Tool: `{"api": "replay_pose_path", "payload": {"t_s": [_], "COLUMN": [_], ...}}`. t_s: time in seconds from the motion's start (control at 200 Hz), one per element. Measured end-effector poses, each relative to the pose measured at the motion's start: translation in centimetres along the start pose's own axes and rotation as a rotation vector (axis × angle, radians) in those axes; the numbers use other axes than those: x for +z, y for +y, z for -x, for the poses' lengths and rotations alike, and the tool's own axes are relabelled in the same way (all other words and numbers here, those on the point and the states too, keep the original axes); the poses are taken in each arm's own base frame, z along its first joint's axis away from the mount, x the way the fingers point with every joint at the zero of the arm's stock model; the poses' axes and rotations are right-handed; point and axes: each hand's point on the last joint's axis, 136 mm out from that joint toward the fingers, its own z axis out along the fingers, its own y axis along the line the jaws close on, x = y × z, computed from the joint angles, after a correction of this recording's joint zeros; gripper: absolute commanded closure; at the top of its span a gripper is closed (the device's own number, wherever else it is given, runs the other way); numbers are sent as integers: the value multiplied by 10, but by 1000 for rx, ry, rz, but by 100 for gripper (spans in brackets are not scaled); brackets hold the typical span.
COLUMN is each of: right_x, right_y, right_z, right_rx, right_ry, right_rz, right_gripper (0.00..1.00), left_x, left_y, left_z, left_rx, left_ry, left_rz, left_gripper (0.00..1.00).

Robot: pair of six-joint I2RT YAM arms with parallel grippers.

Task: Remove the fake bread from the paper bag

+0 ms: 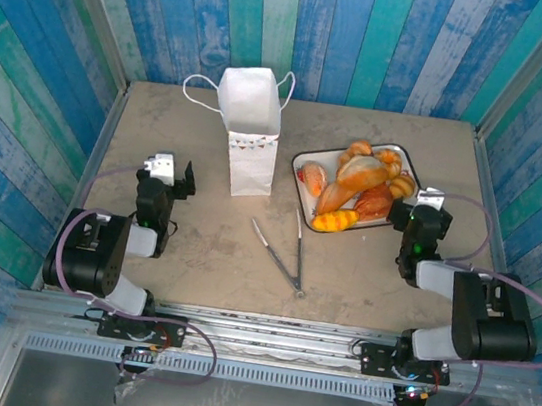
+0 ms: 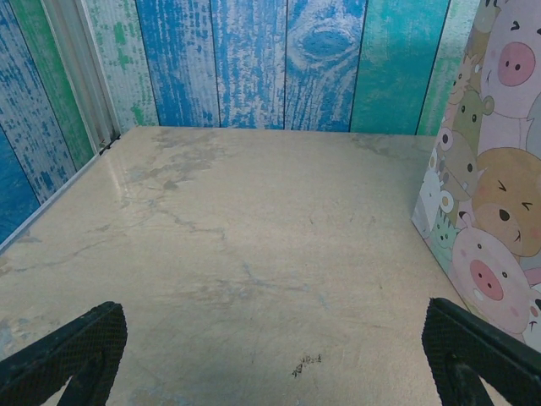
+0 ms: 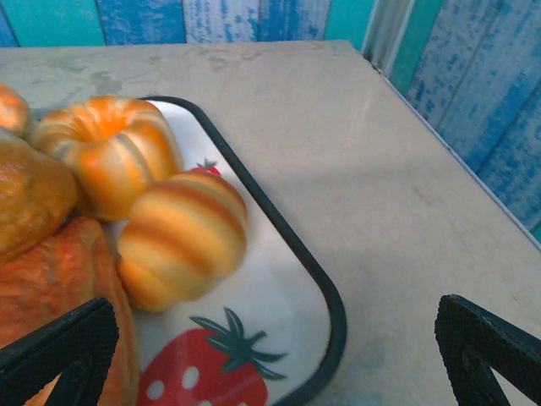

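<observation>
Showing cartoon pigs, the paper bag (image 2: 499, 186) stands upright; left tool (image 2: 275, 347) and right tool (image 3: 275, 347) gape empty.

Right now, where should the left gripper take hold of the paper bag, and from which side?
Probably its top edge on the left side, coming from above: the paper bag stands upright, top facing up, and the left gripper is open beside it.

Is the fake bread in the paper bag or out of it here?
Out: the fake bread lies piled on the tray, right of the upright paper bag. Whether any more is inside the bag cannot be told.
</observation>
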Motion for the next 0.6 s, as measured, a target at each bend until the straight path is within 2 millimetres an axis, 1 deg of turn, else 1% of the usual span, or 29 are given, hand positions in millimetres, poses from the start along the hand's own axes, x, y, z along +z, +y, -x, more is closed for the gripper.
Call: {"api": "replay_pose_path", "payload": {"t_s": [0.08,0.14,0.19,0.601], "right_x": [8,10,10,10], "right_y": [11,17,17,22], "right_z": [4,-3,-7,-5], "right_rx": [-17,-31,-38,-46], "right_ry": [-19,-7,3,-5], "right_rz": [50,77,84,108], "right_gripper": [0,0,0,0], "left_x": [0,0,0,0], "left_y": [0,0,0,0], "left_z": [0,0,0,0], "left_rx": [0,0,-1,0], "left_ry": [0,0,0,0], "left_rz": [0,0,0,0], "left_gripper": [6,6,6,6]}}
